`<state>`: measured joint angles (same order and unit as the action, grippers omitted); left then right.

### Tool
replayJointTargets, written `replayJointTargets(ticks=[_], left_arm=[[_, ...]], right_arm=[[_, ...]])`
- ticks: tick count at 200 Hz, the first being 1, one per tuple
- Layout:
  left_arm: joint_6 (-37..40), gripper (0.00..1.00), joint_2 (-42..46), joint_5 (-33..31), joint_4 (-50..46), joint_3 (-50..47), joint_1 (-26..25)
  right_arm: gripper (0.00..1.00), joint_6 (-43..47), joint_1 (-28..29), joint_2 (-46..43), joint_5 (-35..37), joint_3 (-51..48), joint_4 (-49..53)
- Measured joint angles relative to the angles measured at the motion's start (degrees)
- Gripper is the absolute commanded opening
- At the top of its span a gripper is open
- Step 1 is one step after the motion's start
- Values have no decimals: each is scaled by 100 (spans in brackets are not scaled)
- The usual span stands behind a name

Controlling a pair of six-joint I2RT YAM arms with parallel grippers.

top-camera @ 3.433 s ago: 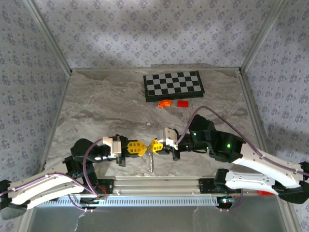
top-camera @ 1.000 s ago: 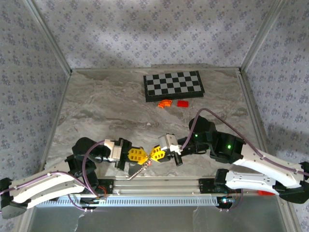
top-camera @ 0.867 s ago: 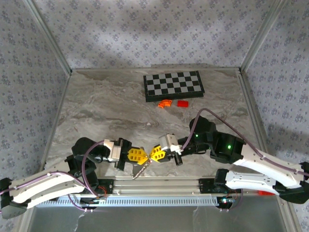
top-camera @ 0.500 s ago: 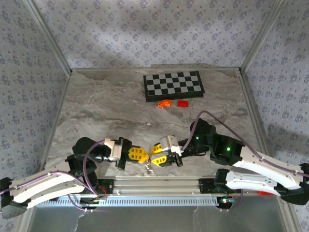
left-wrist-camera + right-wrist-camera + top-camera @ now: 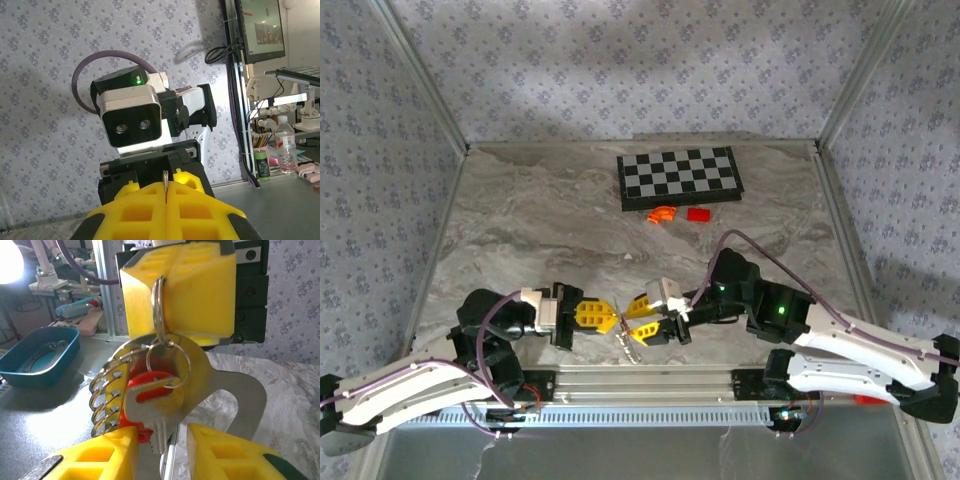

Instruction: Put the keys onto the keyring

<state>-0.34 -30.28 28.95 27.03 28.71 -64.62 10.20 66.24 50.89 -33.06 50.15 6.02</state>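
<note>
My left gripper (image 5: pixel 611 318) is shut on the keyring (image 5: pixel 158 305), a thin silvery ring that shows edge-on between its yellow fingers (image 5: pixel 165 186). Below the ring hang the keys (image 5: pixel 152 401): a silver key on a small loop, a red piece behind it, several stacked wire loops and a flat metal plate behind them. In the top view the bunch (image 5: pixel 629 342) dangles just over the table's near edge. My right gripper (image 5: pixel 638 320) faces the left one and is open. Its yellow fingers (image 5: pixel 95 460) stand on either side of the key's tip, apart from it.
A black-and-white chessboard (image 5: pixel 680 177) lies at the back of the marble table. An orange curved piece (image 5: pixel 663 213) and a red block (image 5: pixel 697 214) lie just in front of it. The metal rail (image 5: pixel 650 381) runs directly under the grippers. A blue tray (image 5: pixel 37 357) sits off the table.
The right gripper has opened and let go of the bunch. The left gripper has drawn back slightly to the left, still shut on the ring, and the keys now hang from it.
</note>
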Motion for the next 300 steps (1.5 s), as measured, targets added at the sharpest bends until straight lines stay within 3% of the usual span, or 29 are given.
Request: replayJointTargets(ticks=[38,228,252,300], left_arm=[[0,0,26,-31,0,-7,0],[4,0,24,-162,-31,-7,0],[4,0,24,-181,-37,-7,0],[4,0,24,-181,-50,-7,0]], right_arm=[[47,-140,0,57,-24,-42,-197],[49,-186,28,26,20,-129,-330],[47,-188,28,17,98,-162,-376],[31,-243,28,15,334,-234,-505]])
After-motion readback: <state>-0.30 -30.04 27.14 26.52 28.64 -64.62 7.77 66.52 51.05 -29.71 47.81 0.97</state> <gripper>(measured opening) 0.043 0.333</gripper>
